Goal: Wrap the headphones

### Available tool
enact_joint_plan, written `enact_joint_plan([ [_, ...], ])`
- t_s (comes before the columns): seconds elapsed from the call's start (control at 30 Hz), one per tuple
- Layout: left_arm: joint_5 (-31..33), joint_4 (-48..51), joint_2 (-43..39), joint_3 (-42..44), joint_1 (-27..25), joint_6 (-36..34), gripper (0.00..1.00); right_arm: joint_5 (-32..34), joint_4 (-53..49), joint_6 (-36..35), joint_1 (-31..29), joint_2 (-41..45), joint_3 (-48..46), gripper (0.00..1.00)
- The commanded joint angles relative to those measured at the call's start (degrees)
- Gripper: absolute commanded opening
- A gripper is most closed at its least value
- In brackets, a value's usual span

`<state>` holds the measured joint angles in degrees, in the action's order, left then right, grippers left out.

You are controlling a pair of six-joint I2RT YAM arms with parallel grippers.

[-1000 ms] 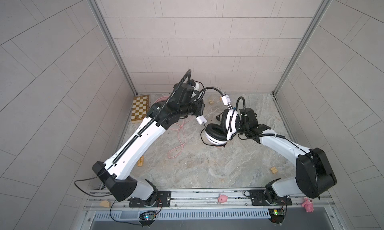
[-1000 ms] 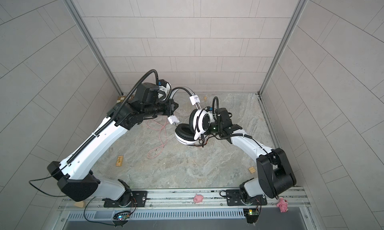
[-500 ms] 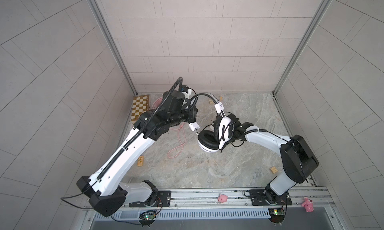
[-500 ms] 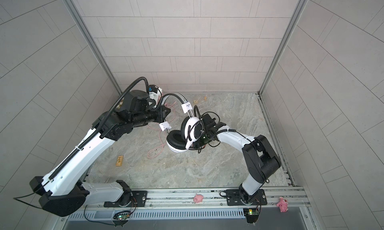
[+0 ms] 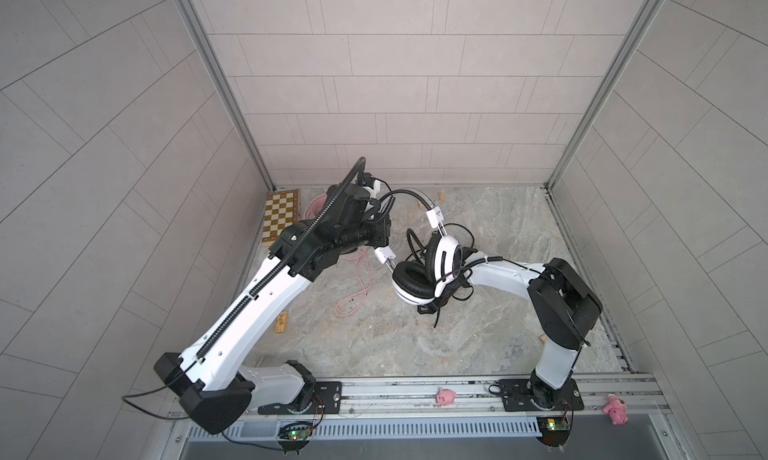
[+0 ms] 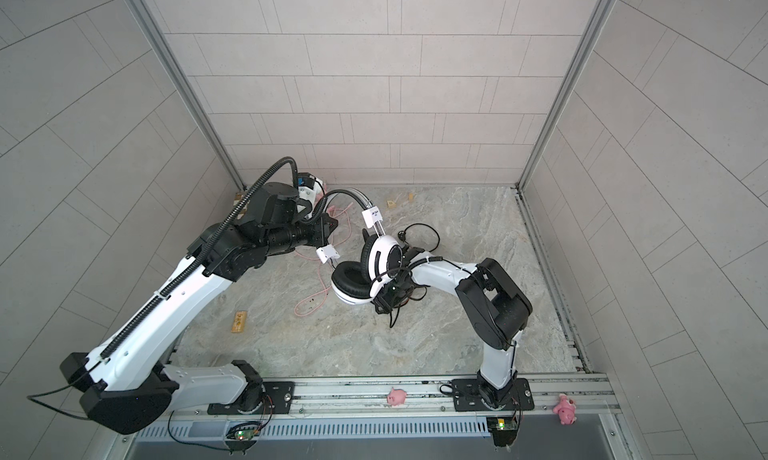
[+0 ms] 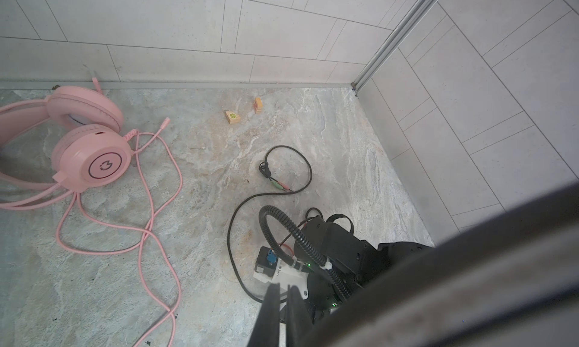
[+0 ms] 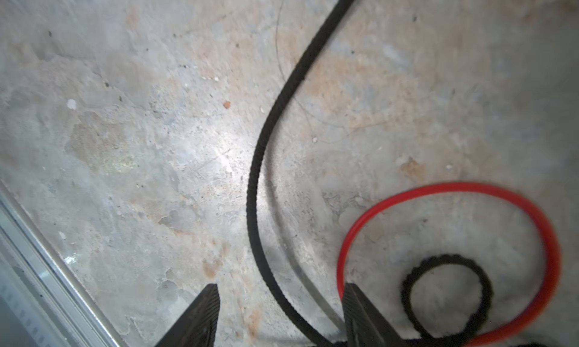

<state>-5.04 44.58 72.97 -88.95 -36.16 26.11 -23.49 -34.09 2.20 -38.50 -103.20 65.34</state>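
Cable (image 8: 257, 173) runs between the parted jaws of my right claw (image 8: 281, 287), so I would close lightly and lead it round the white headphones (image 5: 446, 256) that my clamped left claw (image 7: 282, 287) holds aloft.

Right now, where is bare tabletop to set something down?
Bare: the strip between pink cable and front rail, and the far right corner beyond the black cable. Crowded: far left around pink headphones and chessboard, and under the white headphones.
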Motion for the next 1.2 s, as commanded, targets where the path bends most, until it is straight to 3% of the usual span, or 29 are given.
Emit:
enact_joint_plan([
  [0.0,-1.66,-3.03,-2.16,0.73,1.06,2.13,0.00,3.34,-0.44,-1.09,-0.62,-0.51,0.34,0.62],
  [0.37,-5.45,-5.83,-4.04,2.42,6.38,6.22,0.00,14.31,2.69,0.92,-5.92,-2.62,-0.23,0.49],
  [0.53,-5.77,-5.64,-5.09,2.98,8.66,6.51,0.00,22.96,3.85,3.54,-6.51,-2.18,-0.90,0.23],
  [0.67,-5.73,-5.64,-6.14,4.20,11.05,6.80,0.00,23.46,5.00,6.43,-3.41,1.44,-2.18,0.12],
  [0.8,-6.78,-5.67,-7.46,6.23,15.32,7.63,0.00,21.52,7.98,11.95,5.09,9.89,-6.10,0.08],
  [1.0,-9.84,-6.71,-8.80,8.57,23.55,9.06,0.00,12.57,10.91,21.45,31.45,23.04,-12.66,0.06],
  [1.17,-11.21,-8.83,-9.68,9.87,31.60,11.95,0.00,14.11,10.26,23.51,49.39,30.97,-13.90,0.06],
])
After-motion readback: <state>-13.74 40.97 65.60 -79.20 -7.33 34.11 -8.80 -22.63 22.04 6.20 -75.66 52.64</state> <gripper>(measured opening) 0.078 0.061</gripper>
